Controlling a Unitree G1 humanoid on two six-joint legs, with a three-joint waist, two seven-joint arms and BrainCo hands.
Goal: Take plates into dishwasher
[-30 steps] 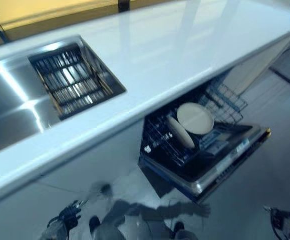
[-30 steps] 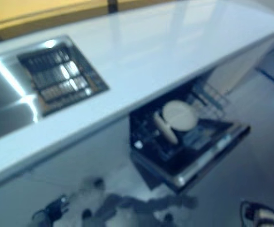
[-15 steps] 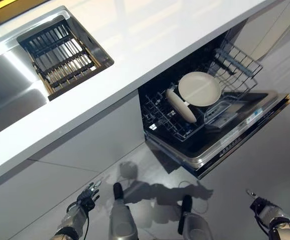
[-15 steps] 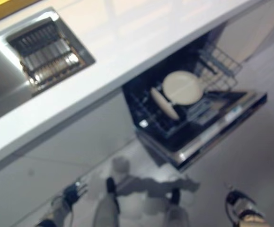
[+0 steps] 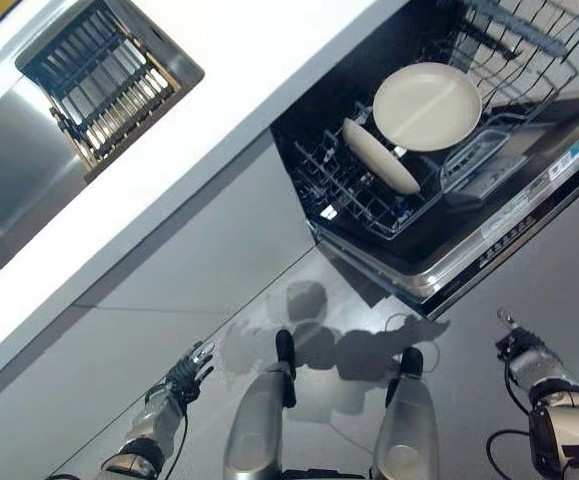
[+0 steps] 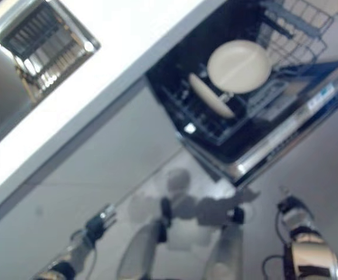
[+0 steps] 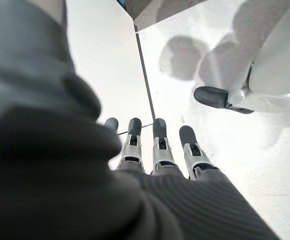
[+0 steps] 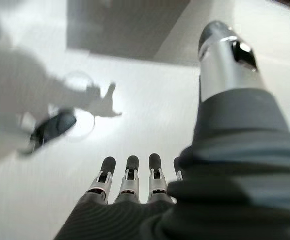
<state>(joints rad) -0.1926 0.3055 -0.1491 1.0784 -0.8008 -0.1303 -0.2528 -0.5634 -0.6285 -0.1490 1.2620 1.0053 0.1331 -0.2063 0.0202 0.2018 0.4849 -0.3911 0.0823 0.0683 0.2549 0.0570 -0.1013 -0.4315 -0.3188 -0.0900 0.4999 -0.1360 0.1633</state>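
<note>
Two cream plates stand in the lower rack (image 5: pixel 369 205) of the open dishwasher under the counter: a round one (image 5: pixel 427 106) facing up and a second one (image 5: pixel 380 156) on edge just left of it. My left hand (image 5: pixel 187 369) hangs low over the floor at the lower left, fingers straight and holding nothing. At the lower right my right hand (image 5: pixel 517 345) hangs the same way, open and empty. Both hands are well below and apart from the rack. In the wrist views the left hand's fingers (image 7: pixel 158 140) (image 8: pixel 129 177) point at the cabinet's foot, where it meets the floor, and the right hand's at bare floor.
The dishwasher door (image 5: pixel 499 235) lies folded down toward the right. A white counter (image 5: pixel 199 110) runs above it, with a steel sink (image 5: pixel 9 180) and a ribbed drain rack (image 5: pixel 104 85) at the upper left. White cabinet fronts (image 5: pixel 199 250) stand left of the dishwasher.
The camera has tilted further down, so counter and dishwasher slid up in the picture. The right hand has come down, the left stays about as high, and both stay open. The plates keep their places in the rack.
</note>
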